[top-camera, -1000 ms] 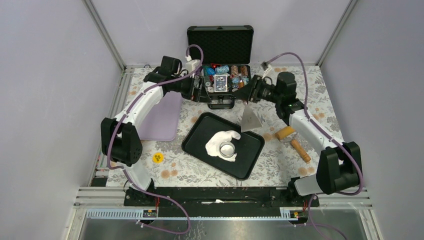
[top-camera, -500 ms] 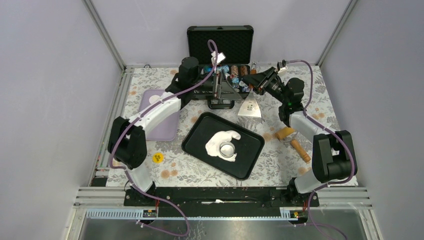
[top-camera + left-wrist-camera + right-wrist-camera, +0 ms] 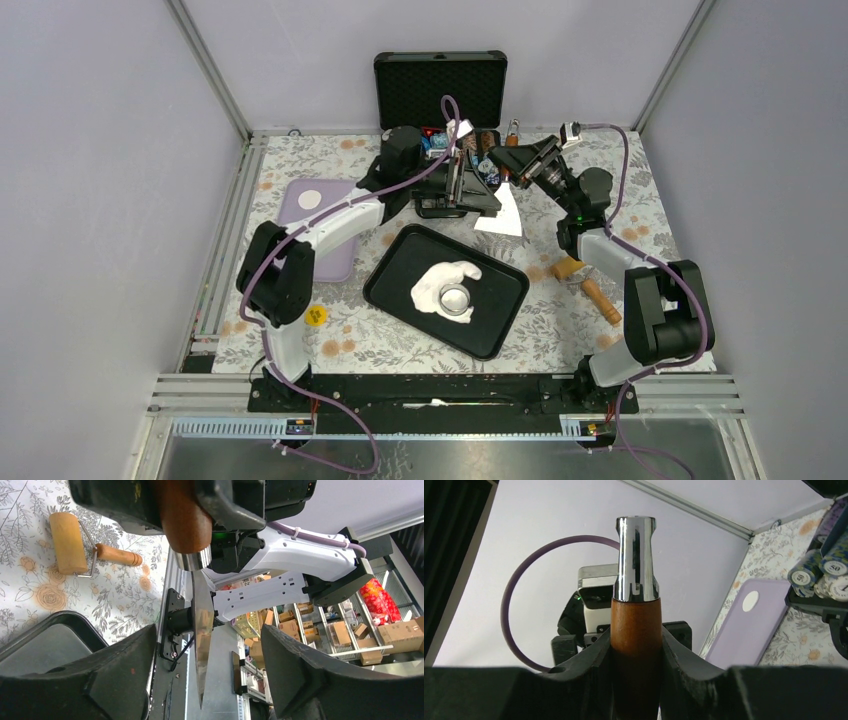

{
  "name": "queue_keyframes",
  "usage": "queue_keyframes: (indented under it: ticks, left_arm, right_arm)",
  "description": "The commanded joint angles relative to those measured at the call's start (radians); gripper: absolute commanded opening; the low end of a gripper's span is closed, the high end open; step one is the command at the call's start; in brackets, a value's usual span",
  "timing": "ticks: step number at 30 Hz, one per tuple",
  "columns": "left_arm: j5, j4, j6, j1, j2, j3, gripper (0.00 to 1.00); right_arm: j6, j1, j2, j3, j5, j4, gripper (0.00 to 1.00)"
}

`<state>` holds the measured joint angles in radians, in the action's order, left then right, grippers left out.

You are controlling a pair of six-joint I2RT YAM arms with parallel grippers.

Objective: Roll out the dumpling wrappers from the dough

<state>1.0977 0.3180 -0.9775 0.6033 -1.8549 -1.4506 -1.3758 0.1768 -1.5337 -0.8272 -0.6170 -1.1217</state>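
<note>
Top: the left arm has swung right since a second ago. left gripper (image 3: pixel 468 188) now sits just left of the scraper (image 3: pixel 503 215), which is held by right gripper (image 3: pixel 503 160). dough (image 3: pixel 438 282) hasn't moved, on the tray (image 3: pixel 395 262) near-side of both grippers. Its long axis runs near-left to far-right, lobe pointing toward them.
Left wrist: jaws wide, blade edge-on between them with a gap on each side. Top view hides this.
Right wrist: fingers clamp the scraper's wood handle. dumpling wrapper (image 3: pixel 750 600) is on the purple board (image 3: pixel 744 630) beyond.

Left gripper (image 3: pixel 478 192) hides part of the scraper (image 3: pixel 508 218).
</note>
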Motion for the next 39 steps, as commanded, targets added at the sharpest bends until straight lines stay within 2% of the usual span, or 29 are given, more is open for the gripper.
queue_keyframes:
  ticks: [1,3,6,8,9,11,12,14,16,19,22,24,33,37,39]
  left_arm:
    - [0.043,0.149,-0.097,0.033,-0.019,-0.025,0.69]
    - [0.046,0.15,-0.1,0.044,-0.016,-0.015,0.59]
    - [0.053,0.124,-0.084,0.048,-0.013,-0.013,0.32]
    - [0.059,0.103,-0.065,0.05,-0.01,-0.014,0.07]
    - [0.061,0.066,-0.04,0.05,-0.008,-0.023,0.0]
    - [0.074,-0.052,0.049,0.048,0.002,-0.052,0.0]
    - [0.072,-0.156,0.136,0.043,0.01,-0.078,0.0]
    - [0.039,-0.515,0.462,0.026,0.02,-0.178,0.0]
    - [-0.024,-0.994,0.778,0.012,-0.002,-0.326,0.0]
    - [-0.099,-1.377,1.085,-0.016,-0.04,-0.477,0.0]
    - [-0.15,-1.556,1.265,-0.029,-0.03,-0.487,0.0]
    - [-0.168,-1.625,1.339,-0.028,-0.017,-0.465,0.0]
    - [-0.151,-1.781,1.528,-0.02,0.003,-0.426,0.0]
    - [-0.107,-1.885,1.627,-0.015,-0.024,-0.468,0.0]
    - [-0.1,-1.908,1.644,-0.008,-0.037,-0.483,0.0]
  right_arm:
    - [0.002,0.007,-0.008,-0.016,0.025,-0.163,0.0]
    - [0.012,0.006,-0.012,-0.029,0.007,-0.155,0.0]
    - [0.031,0.006,-0.001,-0.019,0.007,-0.17,0.0]
    - [0.045,0.007,0.004,-0.025,-0.01,-0.15,0.0]
    - [0.057,0.006,0.006,-0.033,-0.026,-0.128,0.0]
    - [0.112,0.006,0.012,-0.065,-0.106,-0.067,0.0]
    - [0.153,0.007,0.014,-0.097,-0.169,-0.004,0.03]
    - [0.29,0.006,0.021,-0.169,-0.32,0.197,0.18]
    - [0.47,-0.001,0.04,-0.224,-0.461,0.459,0.29]
    - [0.902,-0.016,0.057,-0.354,-0.588,0.999,0.43]
    - [1.355,-0.02,0.052,-0.515,-0.608,1.536,0.64]
    - [1.542,-0.021,0.039,-0.604,-0.6,1.75,0.69]
    - [1.947,-0.02,-0.077,-0.817,-0.607,2.221,0.7]
    - [2.056,-0.02,-0.171,-0.892,-0.63,2.405,0.7]
    - [2.165,-0.02,-0.227,-0.939,-0.646,2.515,0.7]
